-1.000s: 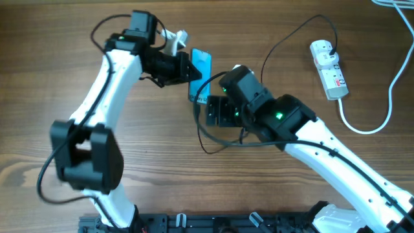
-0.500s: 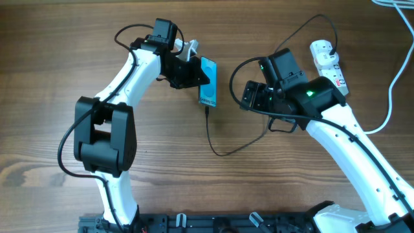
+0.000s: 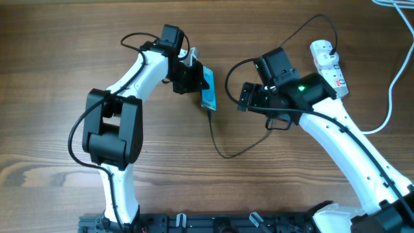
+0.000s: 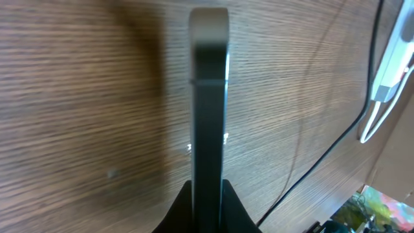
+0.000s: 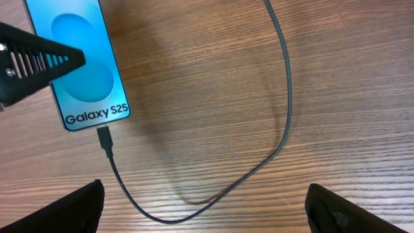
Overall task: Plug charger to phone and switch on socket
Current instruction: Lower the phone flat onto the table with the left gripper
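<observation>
My left gripper point(image 3: 194, 81) is shut on the phone point(image 3: 209, 90), which has a cyan screen reading "Galaxy S25" point(image 5: 84, 71); in the left wrist view I see it edge-on point(image 4: 208, 110) between the fingers point(image 4: 208, 200). The charger, a thin black cable point(image 3: 223, 152), loops across the table, and its plug tip point(image 5: 105, 139) is in the phone's bottom end. My right gripper point(image 3: 244, 97) is open and empty, right of the phone; its fingertips point(image 5: 204, 207) stand wide apart above the cable point(image 5: 284, 110). The socket, a white power strip point(image 3: 328, 68), lies at the far right.
The thick white cord point(image 3: 388, 97) curves from the power strip toward the table's right edge. The black cable runs from the strip under my right gripper. My left arm point(image 3: 129, 84) spans the table's left middle.
My left gripper has shifted the phone slightly right and tilted it. My right gripper, which was by the phone's lower end a second ago, has drawn back to the right and is empty.
</observation>
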